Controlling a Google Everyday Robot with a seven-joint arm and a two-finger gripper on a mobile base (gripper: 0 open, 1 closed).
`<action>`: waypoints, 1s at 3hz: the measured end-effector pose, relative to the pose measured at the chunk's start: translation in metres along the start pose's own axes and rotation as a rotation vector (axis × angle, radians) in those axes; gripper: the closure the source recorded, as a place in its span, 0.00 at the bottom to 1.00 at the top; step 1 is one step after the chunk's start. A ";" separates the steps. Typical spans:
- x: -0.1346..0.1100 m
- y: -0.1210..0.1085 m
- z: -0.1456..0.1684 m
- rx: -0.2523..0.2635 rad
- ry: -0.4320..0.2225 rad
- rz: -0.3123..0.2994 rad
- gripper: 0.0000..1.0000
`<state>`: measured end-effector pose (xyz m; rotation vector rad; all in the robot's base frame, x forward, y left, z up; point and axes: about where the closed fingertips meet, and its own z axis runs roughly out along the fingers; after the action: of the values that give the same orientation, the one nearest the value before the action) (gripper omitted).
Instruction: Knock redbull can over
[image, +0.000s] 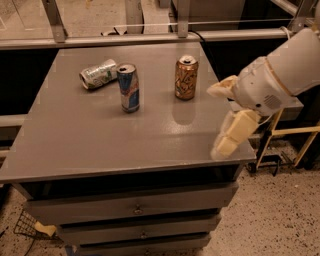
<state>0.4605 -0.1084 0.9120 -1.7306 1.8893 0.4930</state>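
The redbull can (129, 87), slim, blue and silver with red markings, stands upright on the grey table (100, 140), left of centre. My gripper (216, 120) hangs over the table's right edge, well to the right of the can and apart from it. Its two cream fingers are spread wide, one pointing left near the orange-brown can, one (231, 136) pointing down toward the table's front right corner. It holds nothing.
An orange-brown can (186, 77) stands upright right of the redbull can, between it and my gripper. A silver-green can (98, 74) lies on its side just behind and left of the redbull can. Drawers sit below the tabletop. A metal rail (150, 37) runs behind.
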 end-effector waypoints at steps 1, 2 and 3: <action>-0.018 -0.040 0.034 0.009 -0.127 -0.005 0.00; -0.039 -0.069 0.055 0.034 -0.228 -0.001 0.00; -0.063 -0.089 0.078 0.088 -0.353 0.029 0.00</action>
<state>0.5620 -0.0216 0.8951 -1.4522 1.6594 0.6682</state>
